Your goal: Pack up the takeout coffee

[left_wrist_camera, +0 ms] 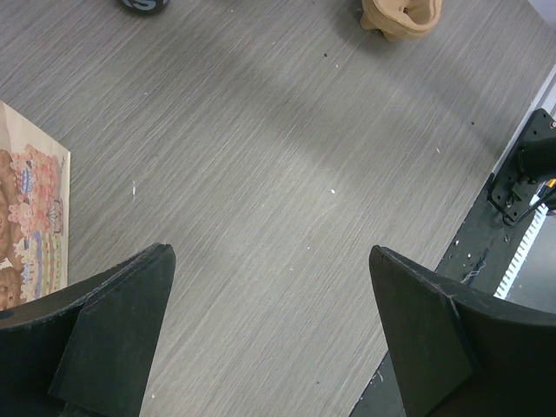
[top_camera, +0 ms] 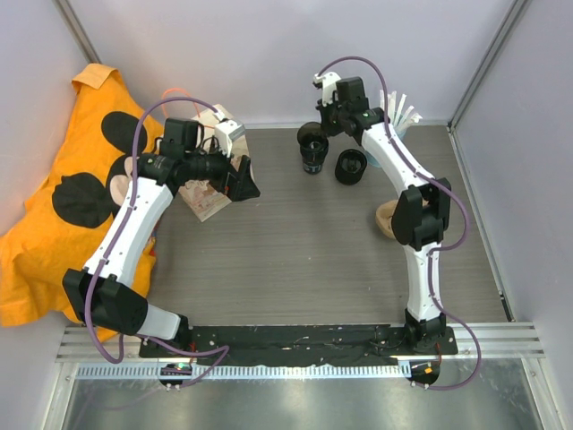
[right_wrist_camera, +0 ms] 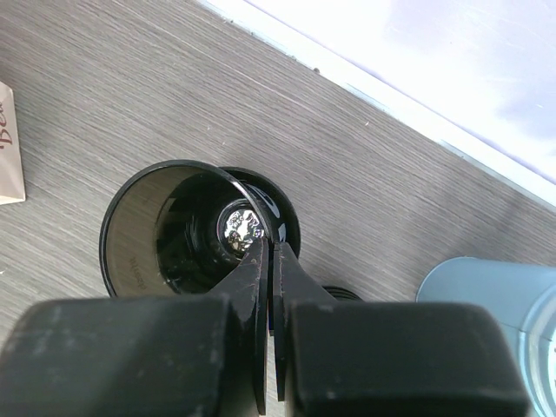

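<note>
A black takeout coffee cup (right_wrist_camera: 143, 234) hangs just above a second black cup (right_wrist_camera: 282, 217) in the right wrist view. My right gripper (right_wrist_camera: 268, 248) is shut on its thin rim, one finger inside and one outside. From above, that gripper (top_camera: 317, 133) sits over the tall black pair (top_camera: 312, 150) at the table's back, and another black cup (top_camera: 351, 167) stands to their right. My left gripper (top_camera: 243, 183) is open beside the printed paper bag (top_camera: 209, 202), with only bare table between its fingers (left_wrist_camera: 130, 304).
A light blue cup of white straws (top_camera: 400, 112) stands behind the right arm. The tan pulp tray (top_camera: 385, 220) lies partly under that arm's elbow. An orange cloth with black spots (top_camera: 63, 197) covers the left side. Walls close the back and both sides.
</note>
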